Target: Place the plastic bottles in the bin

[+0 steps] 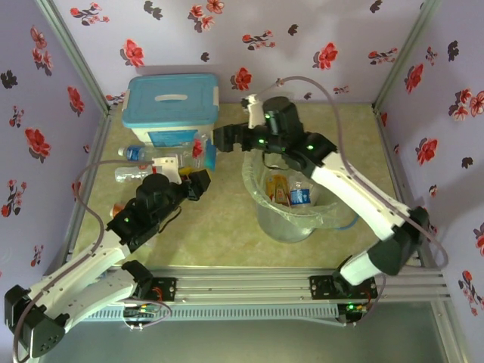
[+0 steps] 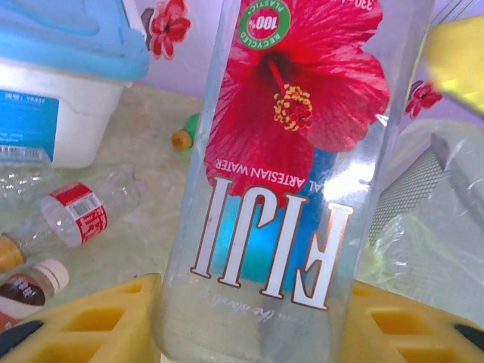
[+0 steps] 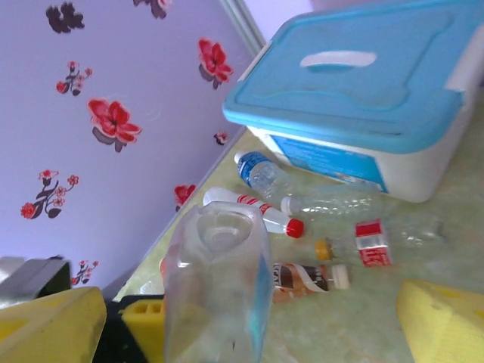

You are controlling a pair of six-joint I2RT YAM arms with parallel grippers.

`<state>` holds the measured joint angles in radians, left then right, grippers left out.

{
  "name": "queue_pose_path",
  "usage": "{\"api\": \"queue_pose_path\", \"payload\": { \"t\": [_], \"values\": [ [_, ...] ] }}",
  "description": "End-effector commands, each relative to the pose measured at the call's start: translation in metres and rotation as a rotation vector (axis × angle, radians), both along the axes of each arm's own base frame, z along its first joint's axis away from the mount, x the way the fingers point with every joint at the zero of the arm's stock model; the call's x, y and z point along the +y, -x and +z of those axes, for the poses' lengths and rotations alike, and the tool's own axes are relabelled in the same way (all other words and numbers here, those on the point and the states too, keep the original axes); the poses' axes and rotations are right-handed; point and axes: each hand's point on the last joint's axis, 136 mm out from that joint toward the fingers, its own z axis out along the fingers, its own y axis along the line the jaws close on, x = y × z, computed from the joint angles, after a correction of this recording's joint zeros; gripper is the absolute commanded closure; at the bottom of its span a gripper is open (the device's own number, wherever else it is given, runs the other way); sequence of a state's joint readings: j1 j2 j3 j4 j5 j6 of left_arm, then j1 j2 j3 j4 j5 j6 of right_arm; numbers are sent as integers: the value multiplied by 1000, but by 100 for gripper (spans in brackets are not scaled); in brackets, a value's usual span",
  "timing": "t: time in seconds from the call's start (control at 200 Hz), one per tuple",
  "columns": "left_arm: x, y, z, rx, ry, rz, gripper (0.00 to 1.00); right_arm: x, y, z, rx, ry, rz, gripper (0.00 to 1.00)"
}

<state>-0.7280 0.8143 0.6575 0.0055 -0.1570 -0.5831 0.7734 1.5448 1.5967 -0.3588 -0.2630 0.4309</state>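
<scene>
Ok, left hand (image 1: pixel 195 180) is clamped on a Fiji bottle (image 2: pixel 287 189), which sits just left of the bin (image 1: pixel 283 227). Right hand (image 3: pixel 246 321) is just short of that bottle with its pads wide apart, not yet around it. Bin holds a blue-label bottle (image 1: pixel 301 195) plus a few more; farther back, several bottles (image 3: pixel 378 242) lie on the counter (image 1: pixel 219 227) beside the box (image 1: pixel 172 102).

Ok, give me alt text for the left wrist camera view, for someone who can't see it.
A clear Fiji water bottle with a red hibiscus label, its lettering upside down, stands clamped in the left gripper. Behind it on the table lie other bottles near a white box with a light-blue lid.
</scene>
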Motion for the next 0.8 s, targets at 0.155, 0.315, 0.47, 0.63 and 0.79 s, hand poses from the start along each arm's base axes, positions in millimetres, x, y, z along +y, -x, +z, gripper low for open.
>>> {"api": "queue_pose_path", "payload": {
  "t": [0.155,0.315,0.47,0.63,0.79],
  "values": [
    [7,-4,33,-115,28,31,82,53,-4,-1,64,-74,115,3],
    [11,-5,28,-107,12,50,82,72,4,-12,129,-93,193,16],
    [16,-7,23,-96,-24,79,81,73,3,-16,132,-88,180,31],
    [21,-9,15,-79,-70,99,78,76,-1,-18,131,-77,176,42],
    [22,-8,10,-74,-63,108,73,78,-4,-18,134,-81,170,52]
  ]
}}
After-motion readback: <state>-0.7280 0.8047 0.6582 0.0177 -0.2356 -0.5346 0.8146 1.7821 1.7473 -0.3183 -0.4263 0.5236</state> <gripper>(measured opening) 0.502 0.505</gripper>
